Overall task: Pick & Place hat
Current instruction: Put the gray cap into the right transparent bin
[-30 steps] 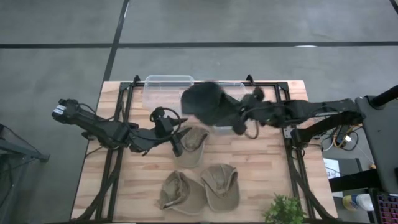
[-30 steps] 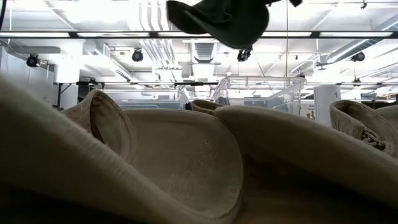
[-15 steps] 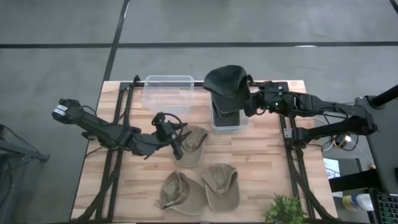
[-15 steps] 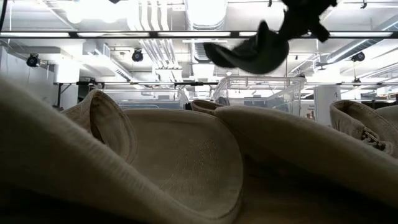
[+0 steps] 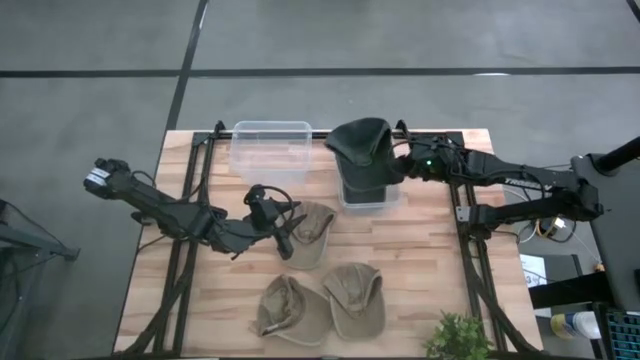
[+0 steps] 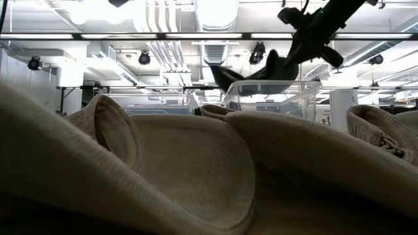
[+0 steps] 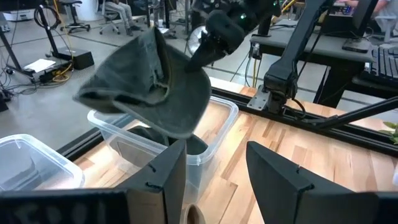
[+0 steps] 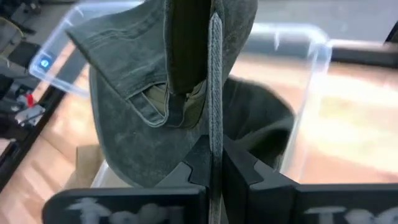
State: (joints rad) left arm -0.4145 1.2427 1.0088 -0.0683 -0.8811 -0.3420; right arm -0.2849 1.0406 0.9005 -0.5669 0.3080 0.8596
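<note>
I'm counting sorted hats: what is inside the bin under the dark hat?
Another dark hat lies in the bin, beneath the hat pinched in the right gripper. That hat hides most of the bin floor.

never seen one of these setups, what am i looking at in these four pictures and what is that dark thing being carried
It is a robot with two dark arms at a wooden table. One picture looks straight down, one looks level from the tabletop, and two come from cameras on the wrists. The right pincer is shut on a dark hat, holding it over a clear bin that already holds something dark. A second clear bin stands beside it. Three tan hats lie on the table. The left pincer is open, beside one tan hat.
</note>
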